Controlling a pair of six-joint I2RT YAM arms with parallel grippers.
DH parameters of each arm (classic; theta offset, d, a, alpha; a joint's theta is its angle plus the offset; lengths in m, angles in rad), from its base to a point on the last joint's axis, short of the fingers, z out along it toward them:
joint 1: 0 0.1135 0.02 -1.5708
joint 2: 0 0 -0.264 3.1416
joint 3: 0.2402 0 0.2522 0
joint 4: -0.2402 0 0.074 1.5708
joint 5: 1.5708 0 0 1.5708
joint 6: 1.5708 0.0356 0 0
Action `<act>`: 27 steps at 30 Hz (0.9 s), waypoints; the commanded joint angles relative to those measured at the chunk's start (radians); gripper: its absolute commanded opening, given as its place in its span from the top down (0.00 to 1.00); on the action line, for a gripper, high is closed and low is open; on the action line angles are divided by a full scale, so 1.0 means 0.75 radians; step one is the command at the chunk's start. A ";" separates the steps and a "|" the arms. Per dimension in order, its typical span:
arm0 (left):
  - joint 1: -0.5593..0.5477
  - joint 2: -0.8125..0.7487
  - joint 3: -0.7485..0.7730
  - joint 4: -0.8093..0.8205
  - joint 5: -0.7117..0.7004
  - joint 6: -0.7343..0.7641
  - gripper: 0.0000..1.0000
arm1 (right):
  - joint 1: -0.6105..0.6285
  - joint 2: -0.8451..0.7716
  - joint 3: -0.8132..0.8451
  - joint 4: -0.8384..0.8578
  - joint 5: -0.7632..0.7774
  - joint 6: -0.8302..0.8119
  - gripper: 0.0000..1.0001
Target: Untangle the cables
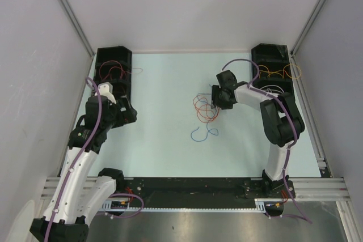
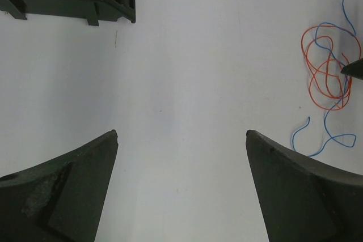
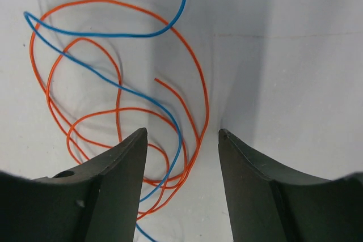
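Observation:
A tangle of thin cables lies mid-table: orange loops [image 1: 202, 107] crossed by a blue wire [image 1: 204, 133] that trails toward me. In the right wrist view the orange loops [image 3: 102, 111] and blue wire [image 3: 113, 86] lie just ahead of and between the fingers. My right gripper [image 1: 215, 105] [image 3: 182, 133] is open, low over the tangle's right edge, holding nothing. My left gripper [image 1: 129, 113] [image 2: 181, 133] is open and empty over bare table at the left; the tangle [image 2: 329, 77] shows at the right of the left wrist view.
A black bin [image 1: 113, 66] at the back left holds red and dark wires. A black bin [image 1: 272, 63] at the back right holds orange and pale wires. Grey walls close in the sides and back. A metal rail [image 1: 187, 188] runs along the near edge.

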 commanded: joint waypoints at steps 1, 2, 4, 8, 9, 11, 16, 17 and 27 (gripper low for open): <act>0.012 -0.010 0.002 0.039 0.015 0.027 0.00 | -0.005 0.037 0.010 0.067 0.081 -0.017 0.43; 0.012 -0.006 0.002 0.039 0.015 0.027 0.00 | -0.005 0.043 0.018 0.068 0.084 -0.019 0.44; 0.012 -0.006 0.002 0.037 0.015 0.027 0.00 | -0.003 0.062 0.039 0.063 0.096 -0.019 0.45; 0.012 -0.006 0.002 0.035 0.015 0.027 0.00 | -0.001 0.090 0.079 0.070 0.100 -0.025 0.48; 0.014 -0.002 0.002 0.037 0.015 0.027 0.00 | -0.001 0.094 0.090 0.064 0.108 -0.025 0.48; 0.012 -0.002 0.002 0.037 0.013 0.027 0.00 | 0.005 0.123 0.118 0.061 0.122 -0.033 0.51; 0.012 0.002 0.002 0.039 0.009 0.027 0.00 | 0.024 0.186 0.166 0.039 0.131 -0.043 0.65; 0.012 0.002 0.002 0.037 0.009 0.027 0.00 | 0.028 0.191 0.178 0.023 0.147 -0.045 0.68; 0.014 0.003 0.002 0.035 0.003 0.025 0.00 | 0.062 0.166 0.241 -0.036 0.159 -0.076 1.00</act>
